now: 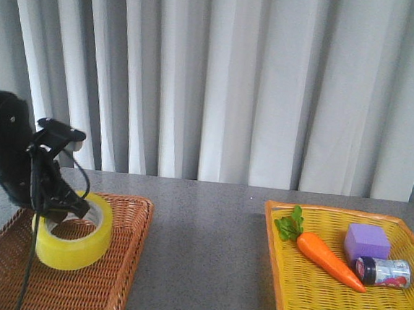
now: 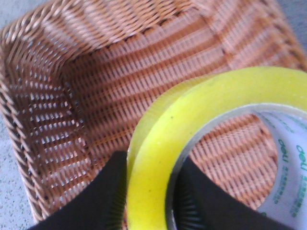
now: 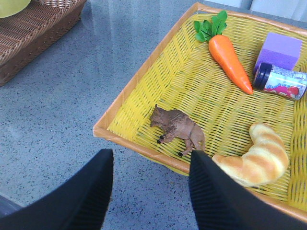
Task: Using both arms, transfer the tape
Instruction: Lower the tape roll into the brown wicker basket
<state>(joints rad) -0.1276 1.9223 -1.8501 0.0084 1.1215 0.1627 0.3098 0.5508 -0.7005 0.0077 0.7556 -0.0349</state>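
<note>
Now my left gripper (image 2: 149, 201) pinches the tape (image 1: 74, 232) wall over the brown basket (image 1: 113, 277) (my right gripper (image 3: 149, 191), at three o'clock, gapes).

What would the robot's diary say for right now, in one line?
left tool: shut on tape, over brown wicker basket | right tool: open, empty, near yellow basket | handover: already done

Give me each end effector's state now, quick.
Left end effector: shut on the tape, above the brown basket.
Right end effector: open, holding nothing.
</note>
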